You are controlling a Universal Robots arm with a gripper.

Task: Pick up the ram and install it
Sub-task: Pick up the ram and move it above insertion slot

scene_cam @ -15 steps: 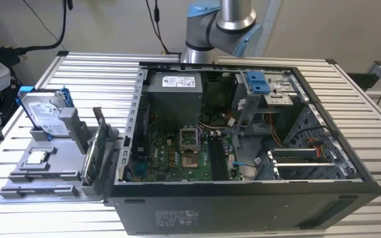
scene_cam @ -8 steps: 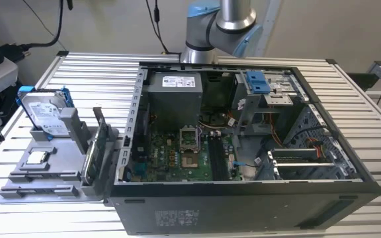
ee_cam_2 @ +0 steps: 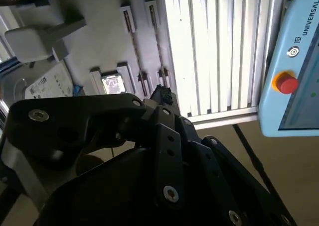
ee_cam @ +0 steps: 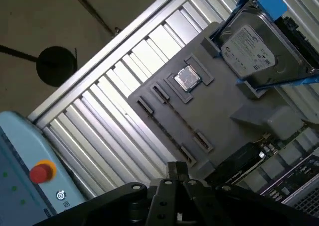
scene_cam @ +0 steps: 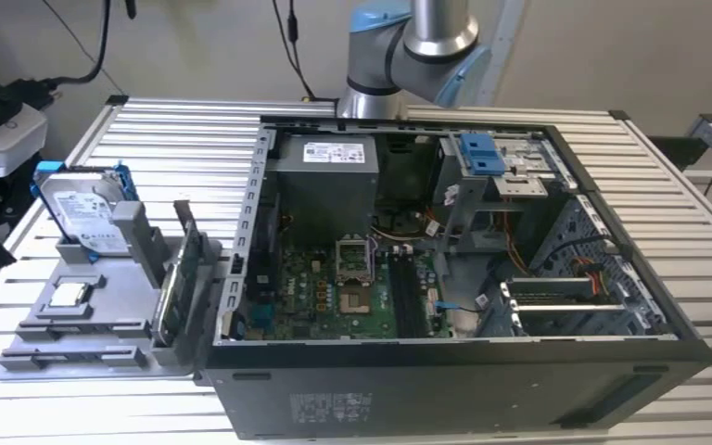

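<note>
While the arm (scene_cam: 412, 37) stands at 12 o'clock behind the open case (scene_cam: 455, 394), the ram (scene_cam: 188, 232) stands on its thin edge in the gray holder (scene_cam: 108, 311). The holder sits on the worktop (scene_cam: 171, 130) at 9 o'clock from the case, just beside its wall. The ram is a dark stick on the holder's 6 o'clock side. At 3 o'clock from the ram stands a green card (scene_cam: 168, 306). At 12 o'clock from the ram stands a hard drive (scene_cam: 84, 209) in a blue frame. A small shiny chip (scene_cam: 69, 295) lies flat on the holder. In the first wrist view the black fingers (ee_cam: 172, 170) are together, with nothing between them. They hang in the air, well apart from the holder. A blue box (ee_cam: 25, 151) with a red button is near the worktop's edge.
</note>
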